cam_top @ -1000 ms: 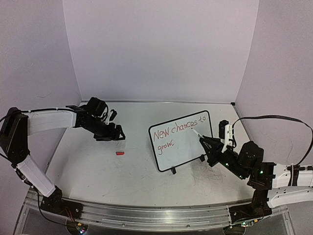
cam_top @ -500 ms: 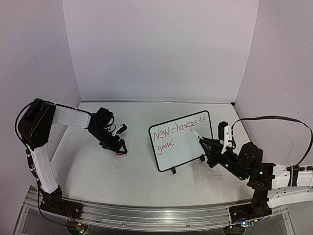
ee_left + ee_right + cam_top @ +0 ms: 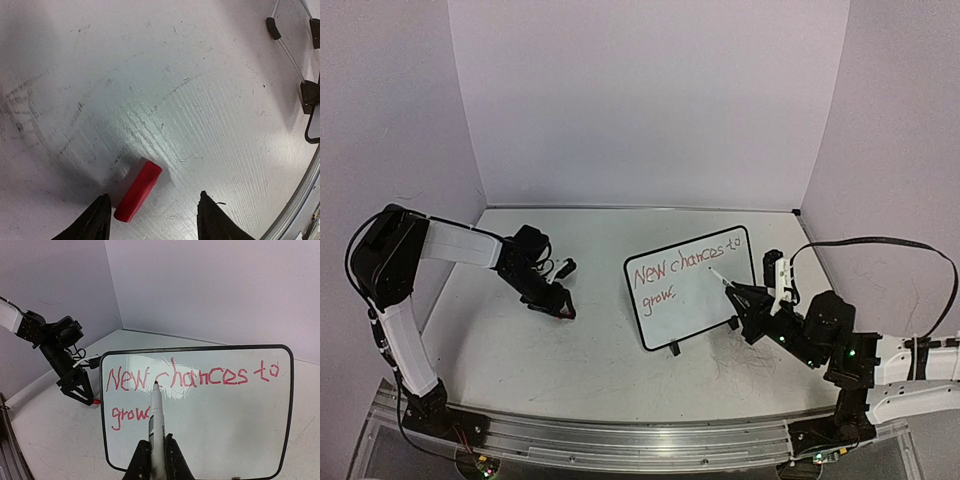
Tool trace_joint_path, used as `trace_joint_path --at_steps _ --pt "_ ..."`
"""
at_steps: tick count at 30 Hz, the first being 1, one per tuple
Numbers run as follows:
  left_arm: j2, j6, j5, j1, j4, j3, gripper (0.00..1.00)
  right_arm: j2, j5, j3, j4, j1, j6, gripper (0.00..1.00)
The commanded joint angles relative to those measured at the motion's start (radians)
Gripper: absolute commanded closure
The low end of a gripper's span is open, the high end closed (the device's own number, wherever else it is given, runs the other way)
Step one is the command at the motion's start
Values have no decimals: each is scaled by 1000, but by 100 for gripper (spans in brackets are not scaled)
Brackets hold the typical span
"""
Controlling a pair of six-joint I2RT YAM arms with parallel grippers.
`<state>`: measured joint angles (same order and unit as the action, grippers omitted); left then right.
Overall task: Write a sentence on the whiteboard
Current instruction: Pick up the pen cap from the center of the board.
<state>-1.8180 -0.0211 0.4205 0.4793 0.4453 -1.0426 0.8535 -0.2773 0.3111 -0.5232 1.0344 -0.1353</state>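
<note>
The whiteboard stands tilted on its two black feet right of centre, with "New chances to grow" in red on it; it fills the right wrist view. My right gripper is shut on a white marker, its red tip held just off the board's face. My left gripper is open and low over the table, its jaws either side of a small red marker cap that lies flat, close to the left fingertip.
The scuffed white tabletop is walled at the back and both sides. A black cable loops from the right arm. The table's metal front rail runs along the near edge.
My left arm swung toward the table's middle and came down over the red cap, its open jaws now straddling it. The right gripper and marker barely moved.
</note>
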Motion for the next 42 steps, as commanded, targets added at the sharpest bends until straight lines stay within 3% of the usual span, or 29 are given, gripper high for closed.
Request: trace_joint_path --at_steps 1,9,13,42 --pt "70 -54 -56 19 6 26 43 4 8 8 -41 0 -3 100" --pt "52 -116 -183 80 4 8 44 15 12 11 -45 1 -3 100" --pt "35 -125 -231 88 9 -4 50 15 11 10 -46 1 -3 100" --pt "-59 -113 -387 186 33 -58 68 23 15 11 -48 1 -3 100"
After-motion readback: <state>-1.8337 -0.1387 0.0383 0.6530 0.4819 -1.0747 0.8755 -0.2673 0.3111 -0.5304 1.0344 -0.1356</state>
